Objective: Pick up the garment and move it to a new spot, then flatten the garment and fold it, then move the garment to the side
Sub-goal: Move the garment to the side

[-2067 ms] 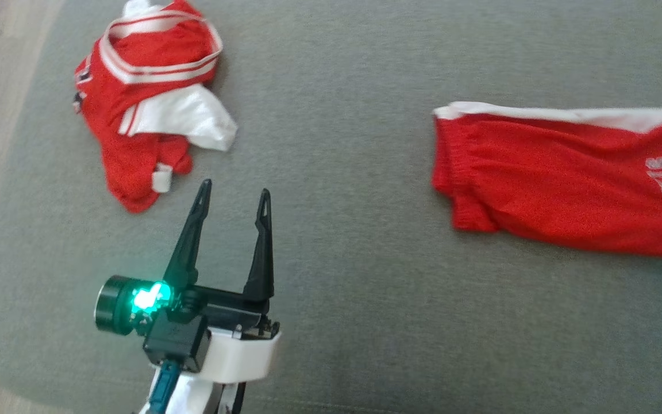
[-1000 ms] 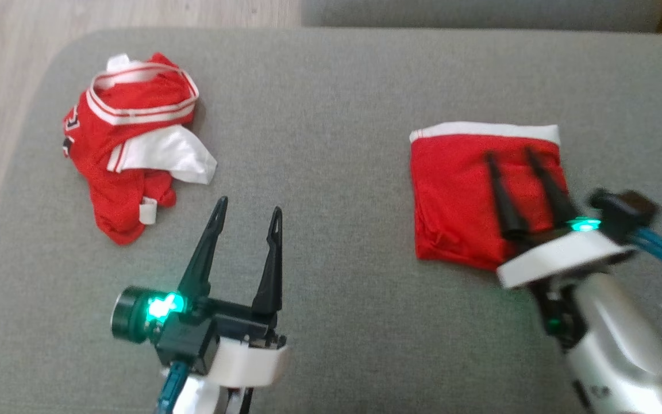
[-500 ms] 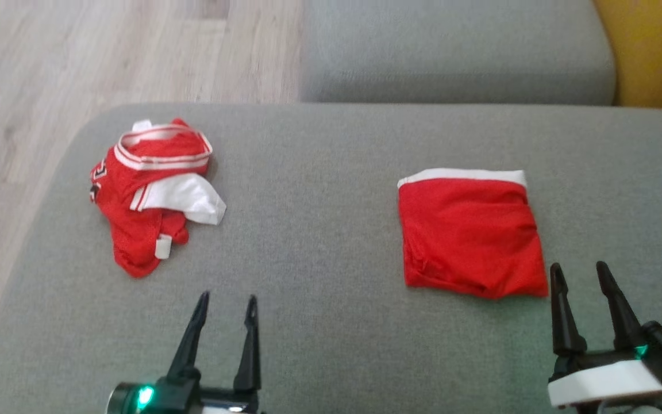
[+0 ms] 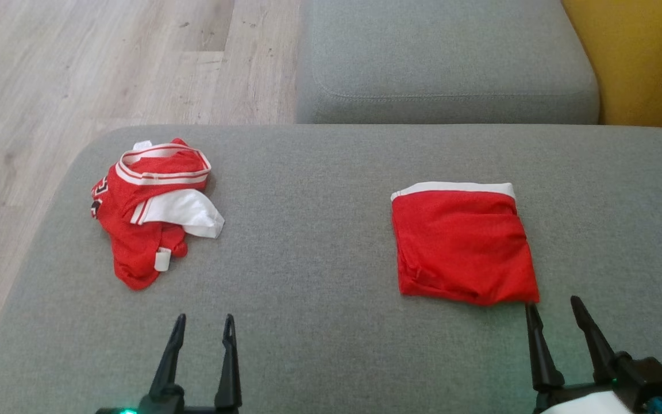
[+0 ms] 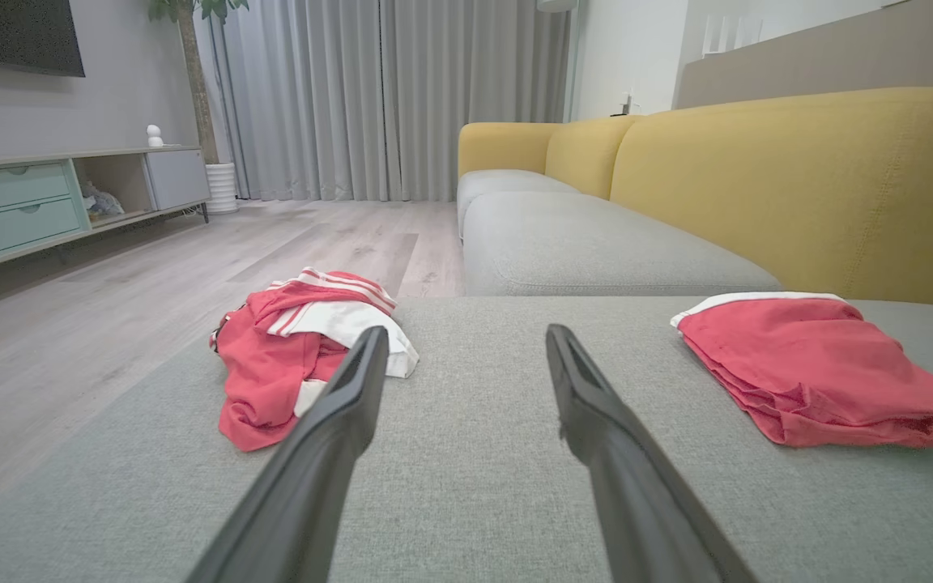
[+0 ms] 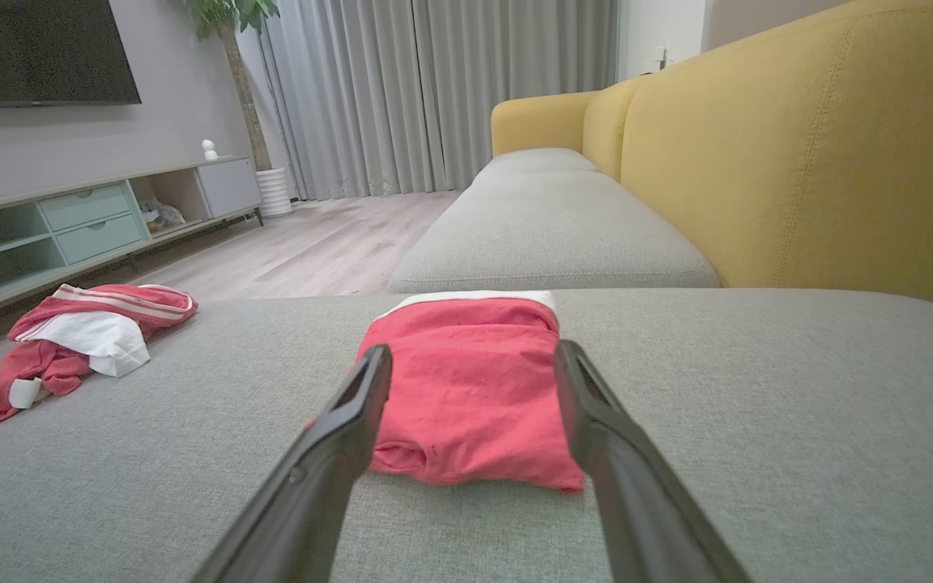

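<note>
Grey sofa (image 4: 319,287); yellow backrest (image 4: 647,63); wooden floor (image 4: 107,69)

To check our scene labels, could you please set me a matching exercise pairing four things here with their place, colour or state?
Things:
1. folded red garment
2. crumpled red-and-white garment
3. right hand
4. sofa backrest

Descriptions:
A. yellow, at the far right
B. bunched in a heap, on the left
C. open and empty
D. lying flat, white band along its far edge

Pairs: 1-D, 2-B, 3-C, 4-A
</note>
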